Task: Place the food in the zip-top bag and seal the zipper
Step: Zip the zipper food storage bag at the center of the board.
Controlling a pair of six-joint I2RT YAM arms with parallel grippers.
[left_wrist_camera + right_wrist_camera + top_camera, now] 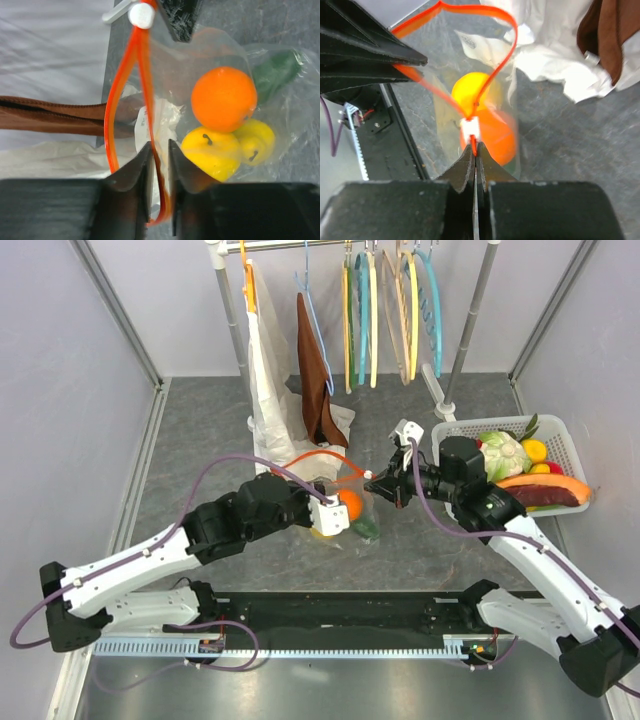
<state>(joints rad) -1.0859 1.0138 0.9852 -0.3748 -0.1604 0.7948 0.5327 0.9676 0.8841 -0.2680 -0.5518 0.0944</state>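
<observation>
The clear zip-top bag lies mid-table with the orange, two yellow fruits and the green cucumber inside. In the left wrist view the orange, two yellow fruits and the cucumber show through the plastic. The orange-red zipper bows open in a loop. My left gripper is slightly open around one end of the zipper. My right gripper is shut on the zipper just behind the white slider.
A white slatted basket at the right holds the cabbage and red meat slab. White and brown garments and coloured hangers hang on the rack behind the bag. A rack post stands beside the basket.
</observation>
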